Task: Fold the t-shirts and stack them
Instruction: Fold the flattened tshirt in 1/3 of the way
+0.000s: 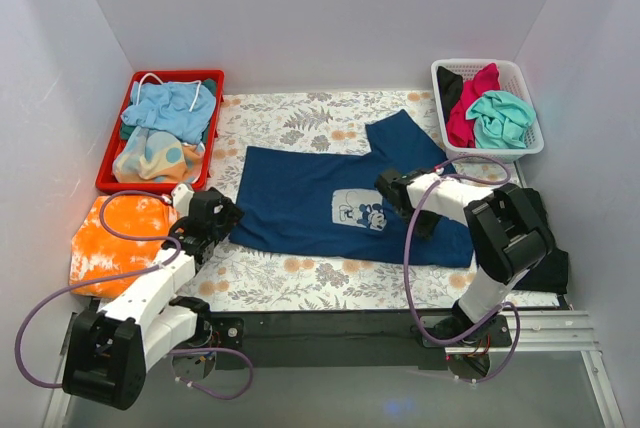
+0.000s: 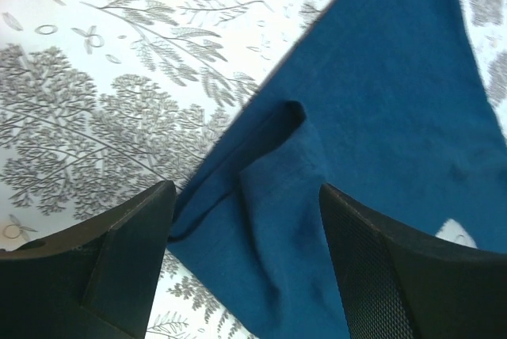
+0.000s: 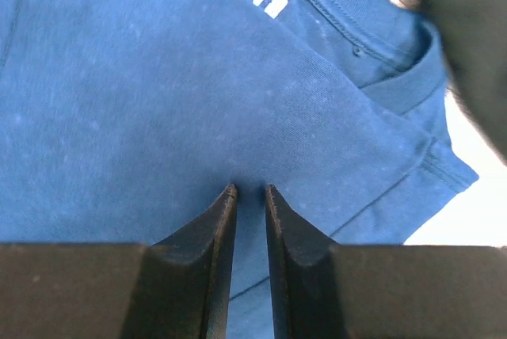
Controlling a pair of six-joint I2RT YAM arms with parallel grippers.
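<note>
The navy-blue t-shirt [image 1: 310,198] lies spread on the floral table, its pale mouse print [image 1: 360,210] facing up. My left gripper [image 1: 226,216] is at the shirt's near left corner. In the left wrist view it [image 2: 245,196] is open, with its jaws wide on either side of a raised fold of navy cloth [image 2: 277,196]. My right gripper [image 1: 386,188] is by the print. In the right wrist view it [image 3: 250,190] is nearly closed, pinching the navy shirt [image 3: 158,78] near the collar. A black t-shirt [image 1: 548,253] lies under the right arm. Magenta [image 1: 465,113] and teal [image 1: 500,118] shirts fill a basket.
A white basket [image 1: 530,143] stands at the back right. A red bin [image 1: 112,173] with light-blue and patterned clothes stands at the back left. An orange cloth [image 1: 120,238] lies at the near left. White walls enclose the table.
</note>
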